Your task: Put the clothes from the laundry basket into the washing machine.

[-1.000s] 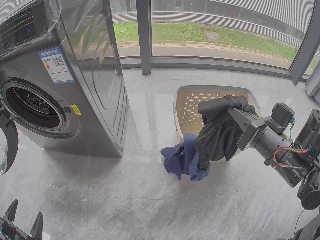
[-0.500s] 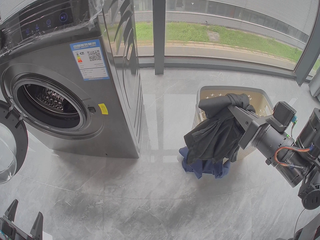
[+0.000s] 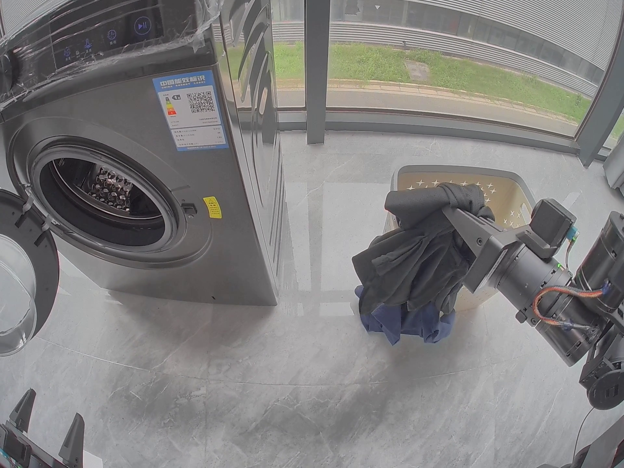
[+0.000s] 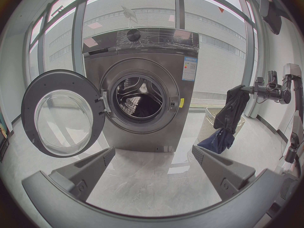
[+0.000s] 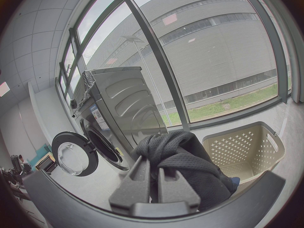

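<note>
My right gripper [image 3: 458, 219] is shut on a dark grey garment [image 3: 416, 255], held in the air in front of the beige laundry basket [image 3: 513, 196]. The garment [image 5: 186, 162] drapes over the closed fingers [image 5: 164, 181]. A blue garment [image 3: 406, 320] hangs below it, over the basket's front edge down to the floor. The grey washing machine [image 3: 149, 164] stands to the left with its round door [image 3: 19, 281] swung open and the drum [image 3: 104, 196] exposed. Dark cloth lies inside the drum [image 4: 141, 103]. My left gripper [image 3: 45, 424] sits low at the bottom left, open and holding nothing.
Grey tiled floor [image 3: 292, 385] lies free between the machine and the basket. A glass window wall [image 3: 422, 47] with a dark pillar [image 3: 317, 53] runs behind both. The open door juts out to the machine's left.
The head camera has swung, so the machine shows larger and further right. The dark garment now hangs in front of the blue one, which sits closer under it.
</note>
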### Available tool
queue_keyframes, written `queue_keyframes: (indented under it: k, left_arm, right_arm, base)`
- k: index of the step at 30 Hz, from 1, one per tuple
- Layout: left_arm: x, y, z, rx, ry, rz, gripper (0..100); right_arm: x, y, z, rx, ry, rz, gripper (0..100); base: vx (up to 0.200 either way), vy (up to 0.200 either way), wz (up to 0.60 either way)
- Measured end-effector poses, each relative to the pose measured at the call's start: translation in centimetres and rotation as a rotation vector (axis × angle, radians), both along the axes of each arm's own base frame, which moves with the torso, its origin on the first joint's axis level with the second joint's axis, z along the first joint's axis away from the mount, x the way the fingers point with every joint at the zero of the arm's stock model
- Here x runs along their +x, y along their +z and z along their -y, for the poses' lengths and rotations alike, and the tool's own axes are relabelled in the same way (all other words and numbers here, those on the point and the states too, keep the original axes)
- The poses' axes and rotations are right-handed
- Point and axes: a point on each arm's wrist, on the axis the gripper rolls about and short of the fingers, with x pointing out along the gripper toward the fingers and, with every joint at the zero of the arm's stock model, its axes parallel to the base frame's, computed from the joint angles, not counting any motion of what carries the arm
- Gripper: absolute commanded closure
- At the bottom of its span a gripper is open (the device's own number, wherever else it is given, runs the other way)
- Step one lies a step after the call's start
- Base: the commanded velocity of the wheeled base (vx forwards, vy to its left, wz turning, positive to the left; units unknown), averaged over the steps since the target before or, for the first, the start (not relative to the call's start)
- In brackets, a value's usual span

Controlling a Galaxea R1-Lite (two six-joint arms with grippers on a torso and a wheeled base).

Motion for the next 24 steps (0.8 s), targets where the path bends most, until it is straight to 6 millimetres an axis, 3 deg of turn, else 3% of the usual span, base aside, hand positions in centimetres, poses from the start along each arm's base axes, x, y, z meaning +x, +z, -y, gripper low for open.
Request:
queue_keyframes:
  k: [3, 24]
  left_arm:
    - [0.0, 0.0, 0.0, 0.001, 0.0, 0.0, 0]
    - [0.0, 0.01, 0.0, -0.003, 0.003, 0.001, 0]
  right_arm:
    - [0.03, 0.08, -0.04, 0.004, 0.001, 0.006, 100]
    - [0.11, 0.08, -0.17, 0.004, 0.004, 0.007, 100]
  base:
    - [0.0, 0.0, 0.0]
    - [0.0, 0.2, 0.0]
